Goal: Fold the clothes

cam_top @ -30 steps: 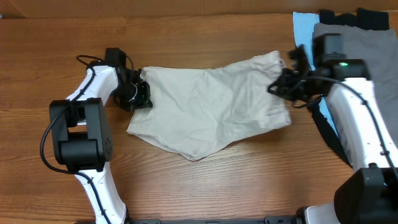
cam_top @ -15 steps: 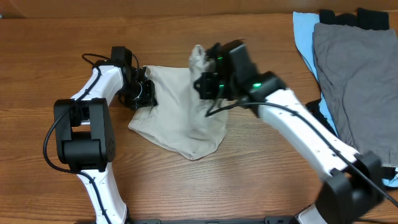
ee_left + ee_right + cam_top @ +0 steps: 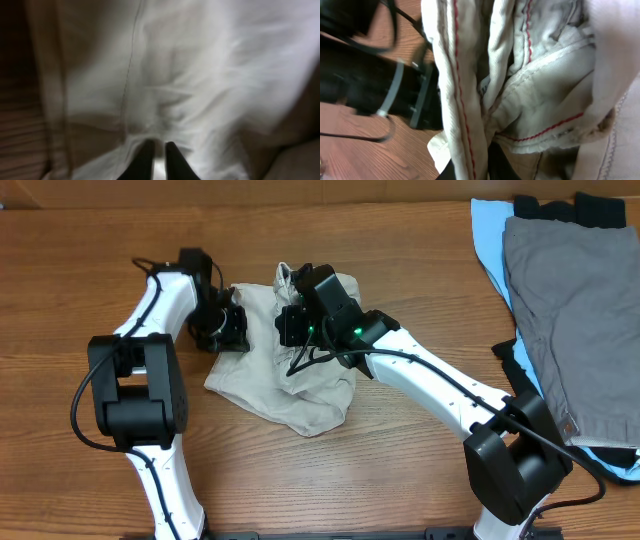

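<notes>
— Where are the cream cotton shorts [image 3: 300, 395]?
— Crumpled on the brown wooden table [image 3: 420, 470], left of centre, between both arms.
— And the right gripper [image 3: 289, 310]?
— Pinched tight on a red-stitched seam edge, which is bunched and held up above the heap.
— The left gripper [image 3: 232, 332]?
— At the cloth's left edge. Its dark fingers [image 3: 144, 161] stand slightly parted with pale fabric between them. I cannot tell whether they grip.
</notes>
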You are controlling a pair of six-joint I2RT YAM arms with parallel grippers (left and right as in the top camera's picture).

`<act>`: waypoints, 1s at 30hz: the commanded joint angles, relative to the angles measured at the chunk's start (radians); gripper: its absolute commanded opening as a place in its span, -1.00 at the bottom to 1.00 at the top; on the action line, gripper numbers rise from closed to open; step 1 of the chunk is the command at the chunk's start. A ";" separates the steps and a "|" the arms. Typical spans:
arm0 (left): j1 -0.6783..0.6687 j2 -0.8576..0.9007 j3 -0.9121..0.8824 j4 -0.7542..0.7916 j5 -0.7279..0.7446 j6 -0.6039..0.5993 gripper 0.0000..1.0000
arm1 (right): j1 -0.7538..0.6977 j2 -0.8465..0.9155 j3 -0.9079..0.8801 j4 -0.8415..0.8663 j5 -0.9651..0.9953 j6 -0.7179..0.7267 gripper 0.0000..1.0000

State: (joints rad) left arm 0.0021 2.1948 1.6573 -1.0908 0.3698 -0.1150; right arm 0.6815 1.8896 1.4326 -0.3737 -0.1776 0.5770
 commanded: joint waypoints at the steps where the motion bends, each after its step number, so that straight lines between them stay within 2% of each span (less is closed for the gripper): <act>1: 0.003 0.001 0.166 -0.099 -0.084 0.045 -0.43 | -0.001 -0.008 0.027 0.025 0.020 0.012 -0.92; 5: 0.005 0.001 0.300 -0.196 -0.127 0.048 -0.09 | -0.001 -0.008 0.027 0.026 0.020 0.012 -0.93; 7: 0.020 0.001 0.377 -0.238 -0.138 0.048 0.01 | -0.001 -0.004 0.027 0.029 0.020 0.012 -0.92; 11: 0.080 0.001 0.561 -0.305 -0.121 0.029 0.05 | 0.002 0.016 0.027 0.051 0.018 0.011 -0.92; 15: 0.133 0.001 0.664 -0.307 -0.084 0.029 0.05 | 0.019 0.058 0.027 0.118 -0.010 0.011 -0.92; 16: 0.142 0.001 0.671 -0.304 -0.084 0.029 0.05 | 0.028 0.072 0.027 0.146 -0.028 0.005 -0.78; 18: 0.151 0.001 0.671 -0.300 -0.086 0.031 0.07 | 0.050 0.098 0.027 0.201 -0.093 -0.053 0.33; 19: 0.153 0.003 0.670 -0.299 -0.089 0.034 0.07 | 0.061 0.105 0.027 0.216 -0.120 -0.079 0.73; 20: 0.155 0.004 0.670 -0.299 -0.092 0.034 0.07 | 0.071 0.110 0.027 0.219 -0.141 -0.109 0.95; 21: 0.156 0.004 0.670 -0.297 -0.092 0.035 0.08 | 0.080 0.110 0.027 0.215 -0.159 -0.143 1.00; 26: 0.153 0.004 0.670 -0.300 -0.092 0.042 0.08 | 0.045 0.032 0.029 0.153 -0.209 -0.158 1.00; 30: 0.129 0.005 0.665 -0.319 -0.088 0.095 0.22 | -0.065 -0.069 0.029 0.026 -0.209 -0.158 1.00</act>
State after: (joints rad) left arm 0.1562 2.1960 2.3123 -1.3979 0.2687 -0.0727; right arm 0.7300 1.9587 1.4342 -0.2901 -0.3717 0.4404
